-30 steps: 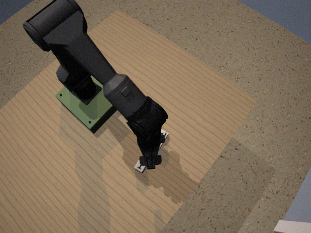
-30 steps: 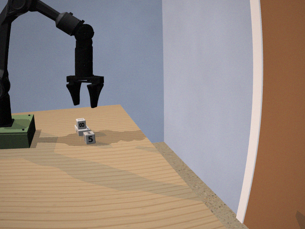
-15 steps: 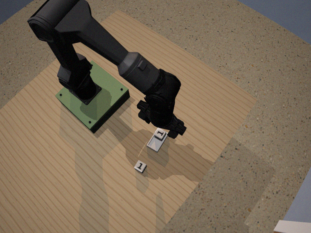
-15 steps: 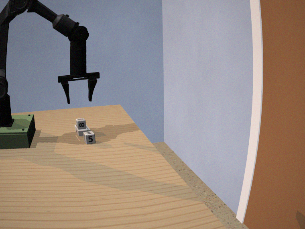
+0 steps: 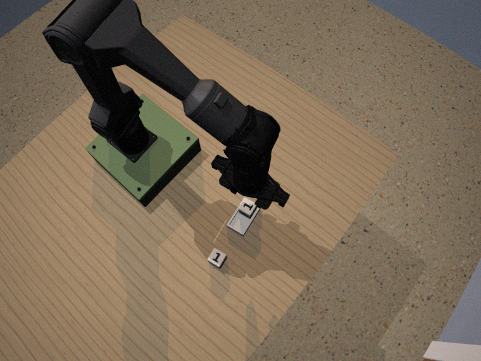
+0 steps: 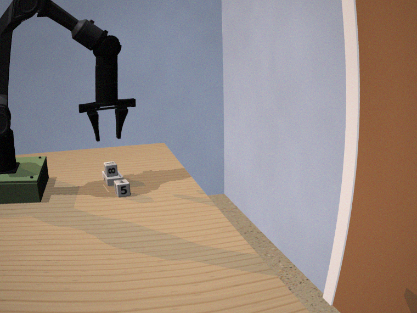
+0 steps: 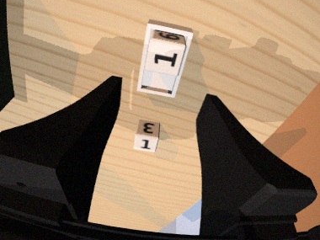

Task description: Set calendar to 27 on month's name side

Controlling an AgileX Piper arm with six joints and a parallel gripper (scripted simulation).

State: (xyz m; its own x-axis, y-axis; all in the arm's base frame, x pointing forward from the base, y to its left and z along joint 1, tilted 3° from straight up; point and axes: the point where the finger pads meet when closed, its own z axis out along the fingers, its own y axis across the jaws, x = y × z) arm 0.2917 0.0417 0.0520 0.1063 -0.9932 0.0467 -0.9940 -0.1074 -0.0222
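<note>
The white tray [image 5: 236,225] [image 6: 113,180] [image 7: 157,93] lies on the table. One white cube [image 5: 247,206] [image 6: 111,169] [image 7: 165,57] stands in one end of it, with a 1 on top and an 8 facing the exterior camera; the tray's other end is empty. The other white cube [image 5: 216,258] [image 6: 122,189] [image 7: 146,136] stands on the table outside the tray, with a 1 on top, a 5 facing the exterior camera, and a 3 on a side seen in the wrist view. My gripper [image 6: 108,139] [image 7: 162,99] is open and empty, high above the tray. No month's name is readable.
The green base block [image 5: 176,132] [image 6: 22,189] carries the arm, to the left of the tray in the exterior view. The wooden table top [image 5: 321,136] [image 6: 156,236] ends beyond the tray on the side away from the base.
</note>
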